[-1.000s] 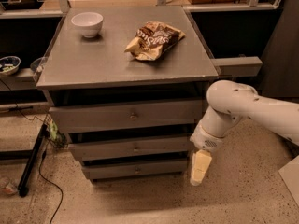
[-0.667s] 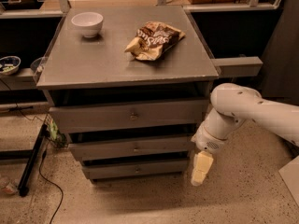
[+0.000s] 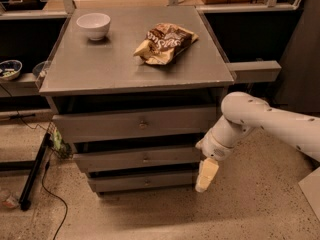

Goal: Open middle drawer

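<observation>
The middle drawer is the mid-sized grey front of three stacked under the grey cabinet top, with a small round knob at its centre. It sits closed between the taller top front and the narrow bottom front. My gripper hangs down from the white arm at the cabinet's right front corner, just right of the middle and bottom fronts and well right of the knob. It holds nothing that I can see.
On the cabinet top stand a white bowl at the back left and a crumpled brown snack bag near the middle. A black stand leg and cable lie on the floor at left. A small bowl sits on a left shelf.
The arm and gripper have shifted slightly to the left and down. The drawers have not moved.
</observation>
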You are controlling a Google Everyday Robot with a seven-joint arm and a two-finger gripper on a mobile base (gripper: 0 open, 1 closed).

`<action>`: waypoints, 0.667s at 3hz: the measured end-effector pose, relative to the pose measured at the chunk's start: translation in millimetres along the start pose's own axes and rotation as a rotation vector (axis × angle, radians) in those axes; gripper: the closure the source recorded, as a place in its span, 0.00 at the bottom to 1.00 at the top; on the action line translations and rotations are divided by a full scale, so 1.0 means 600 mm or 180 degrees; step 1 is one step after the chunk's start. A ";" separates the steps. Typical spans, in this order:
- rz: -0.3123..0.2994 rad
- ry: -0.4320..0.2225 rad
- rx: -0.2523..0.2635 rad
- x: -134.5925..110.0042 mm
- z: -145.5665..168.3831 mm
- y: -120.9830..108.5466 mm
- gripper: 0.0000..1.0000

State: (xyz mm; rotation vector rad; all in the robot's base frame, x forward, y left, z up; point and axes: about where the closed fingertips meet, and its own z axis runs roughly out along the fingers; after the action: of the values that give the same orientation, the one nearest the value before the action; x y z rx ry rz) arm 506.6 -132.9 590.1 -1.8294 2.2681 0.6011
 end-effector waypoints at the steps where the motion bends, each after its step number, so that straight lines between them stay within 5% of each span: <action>1: 0.0000 0.0000 0.0000 0.000 0.000 0.000 0.00; 2: 0.0134 0.0005 0.0125 0.021 0.002 0.002 0.00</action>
State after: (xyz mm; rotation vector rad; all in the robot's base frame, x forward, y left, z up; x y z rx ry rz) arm 502.6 -143.9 584.7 -1.7693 2.3079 0.5577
